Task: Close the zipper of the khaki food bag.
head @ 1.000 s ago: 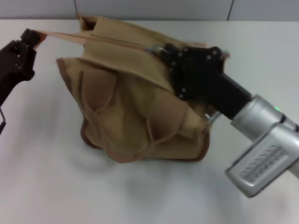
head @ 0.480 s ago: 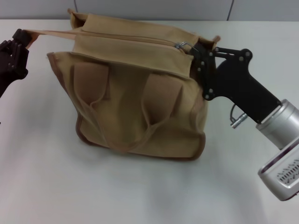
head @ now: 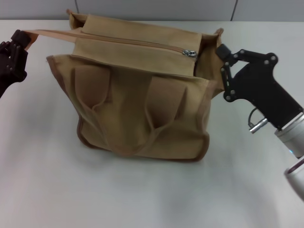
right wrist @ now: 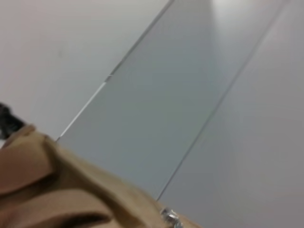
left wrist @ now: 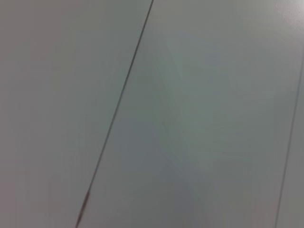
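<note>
The khaki food bag (head: 137, 109) stands upright in the middle of the white table in the head view. Its zipper (head: 133, 42) runs along the top panel, and the teeth look joined from the left end up to the silver pull tab (head: 190, 52), which lies flat near the right end. My left gripper (head: 18, 42) is at the far left, shut on the zipper's tape end (head: 47, 33) and holding it taut. My right gripper (head: 221, 50) is shut and empty, just right of the bag and clear of the pull tab. The right wrist view shows bag fabric (right wrist: 57, 190) and the pull tab (right wrist: 170, 217).
The white table (head: 142, 199) spreads in front of the bag and to both sides. Grey wall panels (head: 156, 9) stand behind it. The left wrist view shows only wall panels (left wrist: 190, 114).
My right gripper drew the pull tab to the right end of the zipper, let it go and backed off to the right. The bag straightened up. The left gripper kept its hold.
</note>
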{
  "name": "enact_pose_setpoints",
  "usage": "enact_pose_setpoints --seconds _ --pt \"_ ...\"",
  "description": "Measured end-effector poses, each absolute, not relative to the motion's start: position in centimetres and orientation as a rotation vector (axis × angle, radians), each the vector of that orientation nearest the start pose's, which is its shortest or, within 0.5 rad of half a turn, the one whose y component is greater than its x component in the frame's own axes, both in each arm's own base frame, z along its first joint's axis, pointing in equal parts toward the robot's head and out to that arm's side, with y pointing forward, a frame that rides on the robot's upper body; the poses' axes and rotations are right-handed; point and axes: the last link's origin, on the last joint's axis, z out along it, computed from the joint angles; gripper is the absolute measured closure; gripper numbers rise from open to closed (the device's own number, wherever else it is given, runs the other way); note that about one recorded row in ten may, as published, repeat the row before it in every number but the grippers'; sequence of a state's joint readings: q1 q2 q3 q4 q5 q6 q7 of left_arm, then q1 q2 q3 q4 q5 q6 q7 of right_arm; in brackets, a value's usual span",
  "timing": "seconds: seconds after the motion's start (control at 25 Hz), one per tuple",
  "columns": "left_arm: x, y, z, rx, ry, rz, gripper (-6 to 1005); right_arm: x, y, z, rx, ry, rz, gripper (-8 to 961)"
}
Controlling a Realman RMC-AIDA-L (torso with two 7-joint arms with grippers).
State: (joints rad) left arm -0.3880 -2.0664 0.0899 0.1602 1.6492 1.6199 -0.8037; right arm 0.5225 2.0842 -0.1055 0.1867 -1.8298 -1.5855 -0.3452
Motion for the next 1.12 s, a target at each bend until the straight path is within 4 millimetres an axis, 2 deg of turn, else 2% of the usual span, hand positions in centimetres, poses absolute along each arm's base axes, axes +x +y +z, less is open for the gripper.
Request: enact_pose_setpoints --seconds 0.32,0.4,0.48,0.64,0.76,0.84,0.88,1.04,1.12 --pt "-31.3 27.7 3.4 -1.840 -0.503 -1.258 913 25.1 29.0 -4.9 -1.962 -0.099 0.941 915" --pt "-31.3 27.7 3.4 -1.840 -0.503 -1.258 849 25.3 29.1 -4.7 -1.982 -0.023 0.988 868" --pt "-30.5 26.9 4.1 -1.892 -0.432 -1.314 786 25.5 29.3 -4.2 -1.999 0.064 1.049 820" --pt "-30.2 26.4 4.5 -1.922 -0.398 -1.350 663 25.7 29.4 -2.6 -2.022 0.182 1.191 725" --pt "-29.5 25.4 4.4 -2.087 -0.317 -1.332 575 25.4 29.1 -1.6 -2.070 0.214 1.292 588" --pt "-29.4 25.2 4.1 -2.139 -0.301 -1.317 516 25.2 28.7 -1.0 -2.121 0.221 1.349 496" --pt "-29.2 24.6 3.4 -2.241 -0.282 -1.292 313 25.2 28.6 -0.7 -2.150 0.223 1.371 458" --pt "-29.2 24.0 2.8 -2.307 -0.285 -1.276 252 24.8 28.0 -0.2 -2.361 0.257 1.402 304" --pt "-29.6 23.0 2.4 -2.358 -0.298 -1.249 221 24.7 27.5 -0.3 -2.451 0.258 1.401 249"
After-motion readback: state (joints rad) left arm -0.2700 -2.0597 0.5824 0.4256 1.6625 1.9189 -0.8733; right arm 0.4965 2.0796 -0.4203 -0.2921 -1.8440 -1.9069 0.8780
